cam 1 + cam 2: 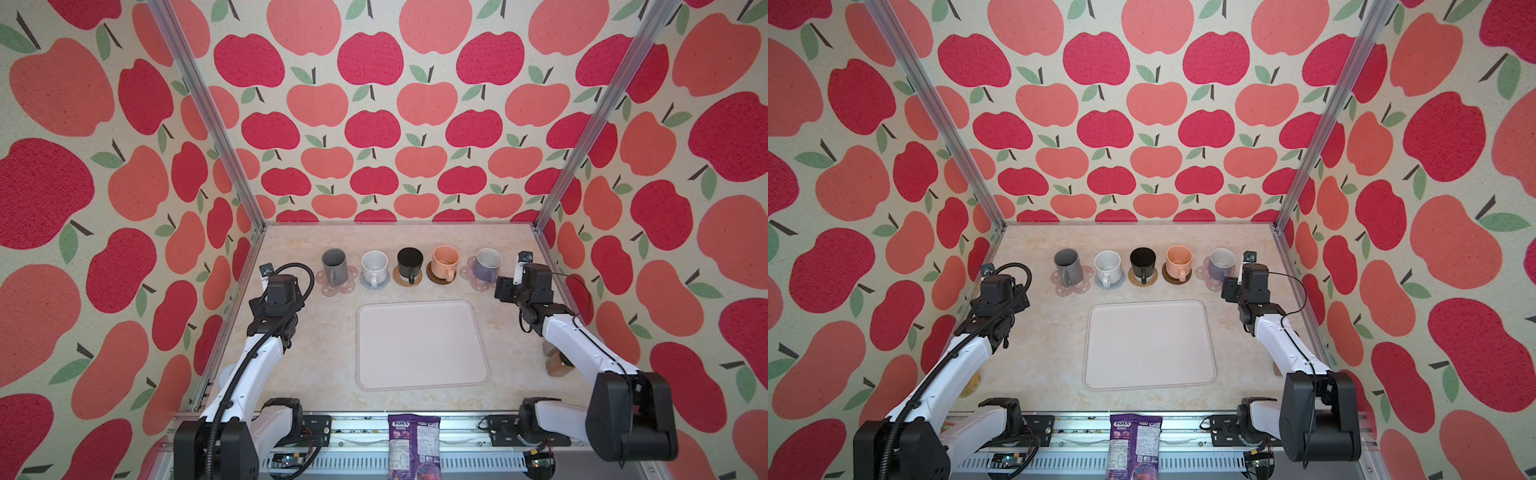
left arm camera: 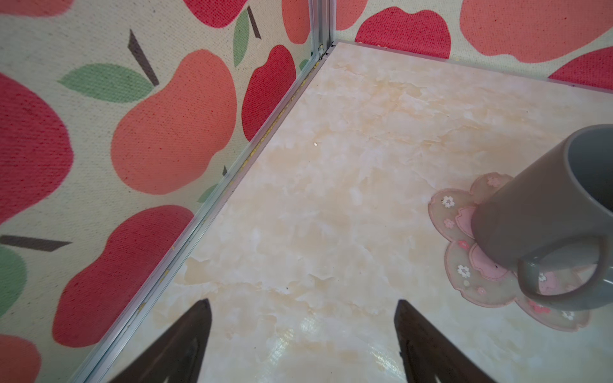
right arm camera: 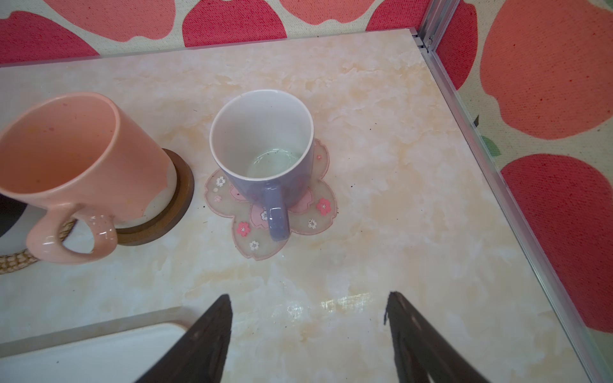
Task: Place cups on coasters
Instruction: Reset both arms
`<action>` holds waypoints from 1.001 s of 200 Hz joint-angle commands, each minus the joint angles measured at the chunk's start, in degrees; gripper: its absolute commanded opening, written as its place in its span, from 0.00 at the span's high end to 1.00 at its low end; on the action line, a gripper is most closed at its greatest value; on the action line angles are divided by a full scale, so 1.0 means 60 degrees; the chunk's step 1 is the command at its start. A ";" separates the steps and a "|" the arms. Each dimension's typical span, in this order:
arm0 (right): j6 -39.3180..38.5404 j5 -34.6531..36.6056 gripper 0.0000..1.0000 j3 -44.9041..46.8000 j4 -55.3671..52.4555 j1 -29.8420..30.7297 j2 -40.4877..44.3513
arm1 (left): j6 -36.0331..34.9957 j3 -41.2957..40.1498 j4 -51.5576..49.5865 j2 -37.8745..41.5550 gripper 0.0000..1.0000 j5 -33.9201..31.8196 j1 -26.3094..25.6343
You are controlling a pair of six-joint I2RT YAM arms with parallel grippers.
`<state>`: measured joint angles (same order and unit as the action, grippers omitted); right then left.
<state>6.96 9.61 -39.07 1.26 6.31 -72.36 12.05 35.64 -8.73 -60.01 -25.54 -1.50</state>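
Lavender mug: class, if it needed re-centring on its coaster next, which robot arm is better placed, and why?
Right, probably. The right end effector is open and empty beside the lavender mug on its flower coaster; the left end effector is at the row's other end, by the grey mug.

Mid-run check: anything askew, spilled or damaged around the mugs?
Nothing spilled or tipped. The peach mug has a ragged pale patch low on its side: chipped glaze or just its pattern, unclear. A purple snack packet lies across the front rail.
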 commanded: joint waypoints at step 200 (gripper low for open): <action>-0.2219 -0.0717 0.15 0.3655 1.0477 -0.0056 -0.3139 | -0.1737 -0.3450 1.1420 -0.3896 0.01 0.1523 0.0488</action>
<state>-4.54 9.28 -19.09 55.77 6.31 -90.28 3.38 15.75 47.83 -80.07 -22.33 1.32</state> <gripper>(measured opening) 0.845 0.992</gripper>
